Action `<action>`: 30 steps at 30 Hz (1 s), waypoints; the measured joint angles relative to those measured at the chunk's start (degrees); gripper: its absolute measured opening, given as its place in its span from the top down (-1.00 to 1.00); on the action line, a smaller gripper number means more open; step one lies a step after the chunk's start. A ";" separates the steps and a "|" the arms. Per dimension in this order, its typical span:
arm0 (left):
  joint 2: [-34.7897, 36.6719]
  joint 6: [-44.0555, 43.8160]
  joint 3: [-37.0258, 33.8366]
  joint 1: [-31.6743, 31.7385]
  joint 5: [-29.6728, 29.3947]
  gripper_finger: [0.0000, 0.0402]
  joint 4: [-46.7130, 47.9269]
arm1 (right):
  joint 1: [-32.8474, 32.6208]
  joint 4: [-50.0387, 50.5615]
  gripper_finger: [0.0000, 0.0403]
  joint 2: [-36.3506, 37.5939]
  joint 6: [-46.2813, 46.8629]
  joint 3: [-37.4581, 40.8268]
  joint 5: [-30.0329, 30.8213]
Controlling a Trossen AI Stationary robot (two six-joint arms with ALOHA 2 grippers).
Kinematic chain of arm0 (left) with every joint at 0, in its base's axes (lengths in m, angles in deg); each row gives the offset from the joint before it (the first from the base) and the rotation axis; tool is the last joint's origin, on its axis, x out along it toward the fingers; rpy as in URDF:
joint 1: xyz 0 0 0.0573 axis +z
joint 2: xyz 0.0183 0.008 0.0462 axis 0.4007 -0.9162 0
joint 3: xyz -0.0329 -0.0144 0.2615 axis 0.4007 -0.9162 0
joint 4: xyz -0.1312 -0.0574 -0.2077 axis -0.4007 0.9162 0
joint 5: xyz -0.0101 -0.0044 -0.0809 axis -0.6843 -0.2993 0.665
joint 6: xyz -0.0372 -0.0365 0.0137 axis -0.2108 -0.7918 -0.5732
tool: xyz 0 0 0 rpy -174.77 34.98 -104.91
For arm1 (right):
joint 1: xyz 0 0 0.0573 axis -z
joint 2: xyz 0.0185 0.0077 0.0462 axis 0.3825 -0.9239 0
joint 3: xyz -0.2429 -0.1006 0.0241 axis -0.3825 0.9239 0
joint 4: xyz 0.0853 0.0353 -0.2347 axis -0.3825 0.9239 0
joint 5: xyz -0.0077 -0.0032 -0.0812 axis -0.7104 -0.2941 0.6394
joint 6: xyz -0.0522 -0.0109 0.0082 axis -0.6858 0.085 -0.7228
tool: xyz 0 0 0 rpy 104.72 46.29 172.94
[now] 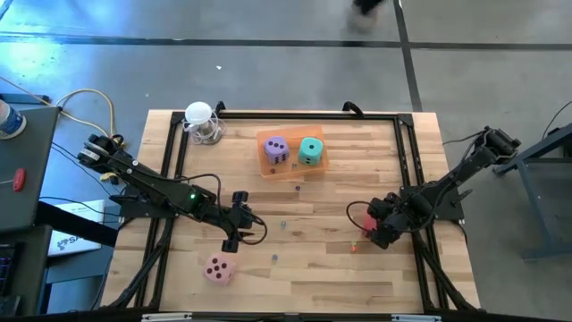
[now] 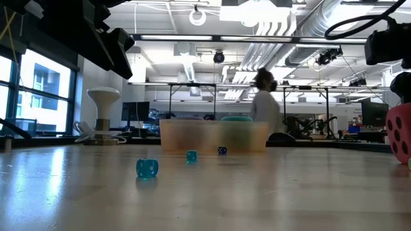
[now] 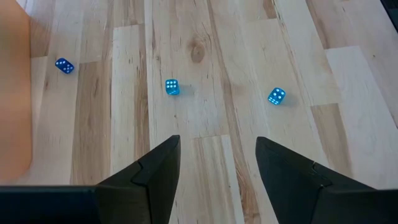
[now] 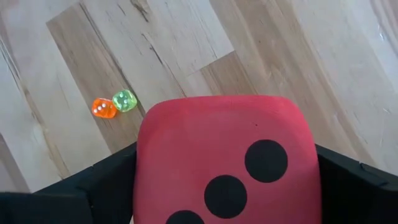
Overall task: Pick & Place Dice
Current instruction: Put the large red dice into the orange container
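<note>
The red die [image 1: 365, 217] with dark pips is between the fingers of my right gripper [image 1: 374, 224] at the table's right. It also shows at the right edge of the low view [image 2: 401, 131]. The purple die [image 1: 276, 150] and the teal-green die [image 1: 310, 150] sit in the shallow orange tray [image 1: 293, 168] at the far middle. The pink die [image 1: 219, 268] rests on the table near the front left. My left gripper [image 1: 243, 219] is open and empty over the table's middle left, beyond the pink die. My right gripper [image 4: 227, 162] pinches the red die by two opposite sides [image 4: 146, 168] between its two fingers [image 4: 106, 180]. The fingers slant down from the table's right side. The face with the pips [image 4: 267, 160] is turned toward the wrist camera. Whether the die's underside touches the table, I cannot tell.
Small blue dice [image 3: 172, 87] [image 3: 277, 95] [image 3: 64, 65] lie on the wood ahead of my left gripper [image 3: 217, 149]. A small orange die [image 4: 103, 108] and a small green one [image 4: 124, 100] lie by the red die. A white lamp-like stand [image 1: 201, 121] is at the far left. A person walks beyond the table [image 2: 264, 102].
</note>
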 joint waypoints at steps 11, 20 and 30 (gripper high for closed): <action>0.00 -0.28 0.00 0.00 0.00 0.00 -0.02 | 1.71 -3.30 -0.78 0.00 -6.39 0.20 0.39; 0.00 -0.02 0.00 0.01 0.00 0.00 -0.25 | 11.25 -12.91 -0.79 0.50 -21.28 0.63 -0.51; 0.00 0.73 0.00 0.02 -0.02 0.00 -1.05 | 27.57 -41.21 -0.80 1.07 -46.91 0.34 -19.58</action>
